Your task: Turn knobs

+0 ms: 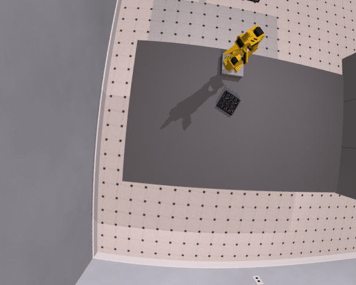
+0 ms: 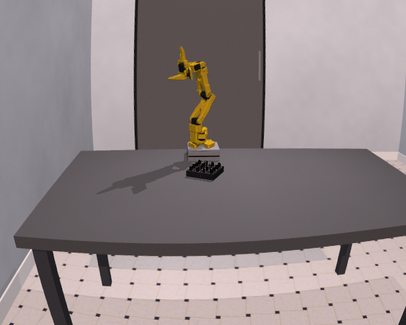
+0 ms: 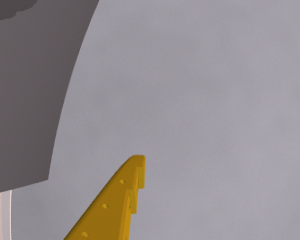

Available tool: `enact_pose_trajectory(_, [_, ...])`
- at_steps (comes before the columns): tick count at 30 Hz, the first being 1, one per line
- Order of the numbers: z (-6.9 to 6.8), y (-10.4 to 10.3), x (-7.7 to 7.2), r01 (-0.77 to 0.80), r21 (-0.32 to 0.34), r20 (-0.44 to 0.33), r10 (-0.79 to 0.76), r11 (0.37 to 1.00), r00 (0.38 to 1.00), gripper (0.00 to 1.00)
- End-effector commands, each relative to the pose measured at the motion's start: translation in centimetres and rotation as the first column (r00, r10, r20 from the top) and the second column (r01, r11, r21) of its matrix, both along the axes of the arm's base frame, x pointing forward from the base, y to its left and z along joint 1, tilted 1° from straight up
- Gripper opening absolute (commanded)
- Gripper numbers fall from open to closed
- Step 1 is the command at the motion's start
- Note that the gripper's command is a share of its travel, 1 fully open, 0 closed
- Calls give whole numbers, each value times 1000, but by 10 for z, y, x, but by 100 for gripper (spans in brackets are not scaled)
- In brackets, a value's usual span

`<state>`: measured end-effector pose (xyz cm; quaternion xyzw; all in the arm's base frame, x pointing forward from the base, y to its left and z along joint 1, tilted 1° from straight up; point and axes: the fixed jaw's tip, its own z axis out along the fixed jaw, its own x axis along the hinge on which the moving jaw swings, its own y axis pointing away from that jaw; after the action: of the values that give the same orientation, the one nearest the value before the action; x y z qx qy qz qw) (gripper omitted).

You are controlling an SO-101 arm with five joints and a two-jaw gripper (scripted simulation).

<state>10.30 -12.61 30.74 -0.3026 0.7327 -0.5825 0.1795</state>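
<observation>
The black knob box [image 2: 207, 171] sits on the dark table just in front of the arm's grey base block [image 2: 203, 150]. It also shows in the overhead view [image 1: 228, 103]. Its knobs stand in rows, but their marks are too small to read. The yellow arm is raised high above the base. My gripper [image 2: 176, 64] is wide open and empty, far above the box and pointing to the left. In the wrist view only one yellow finger [image 3: 110, 227] shows against the grey wall; the box is out of that view.
The arm's shadow [image 2: 140, 180] lies on the table left of the box. A dark door [image 2: 199, 73] stands behind the table. A grey wall is at the left.
</observation>
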Motion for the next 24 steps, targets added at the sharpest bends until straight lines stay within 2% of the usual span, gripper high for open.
enact_pose_trajectory(1, [0,0,0,0,0,2,0,1000,1000,100])
enact_pose_trajectory(17, [0,0,0,0,0,2,0,1000,1000,100])
enact_pose_trajectory(18, [0,0,0,0,0,2,0,1000,1000,40])
enact_pose_trajectory(24, [-5,-2,2,0,20,-15,0,1000,1000,40])
